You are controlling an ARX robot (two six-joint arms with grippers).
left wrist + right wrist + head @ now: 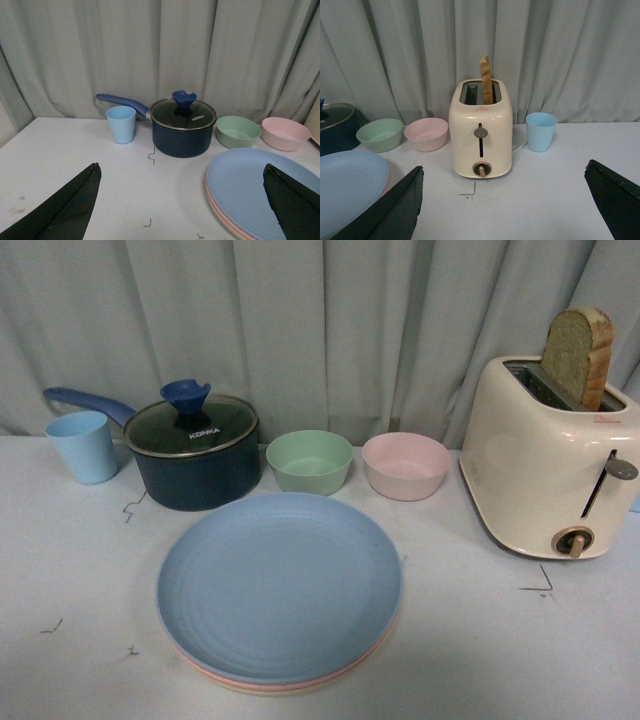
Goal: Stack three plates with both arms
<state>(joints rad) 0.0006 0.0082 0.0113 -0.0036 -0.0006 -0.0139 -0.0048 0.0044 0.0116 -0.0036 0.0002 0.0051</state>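
1. The three plates sit stacked mid-worktop [80, 570], light blue plate [278, 585] on top, pink rim [300, 681] and cream rim [250, 689] peeking beneath, so the stacking looks finished.
2. Left pincer [182, 205] and right pincer [505, 205] both spread wide, holding nothing, clear of the stack.

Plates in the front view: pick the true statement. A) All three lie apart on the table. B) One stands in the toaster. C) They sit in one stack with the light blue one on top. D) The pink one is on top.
C: the light blue plate lies uppermost, with the pink plate and cream plate showing only as rims beneath it.
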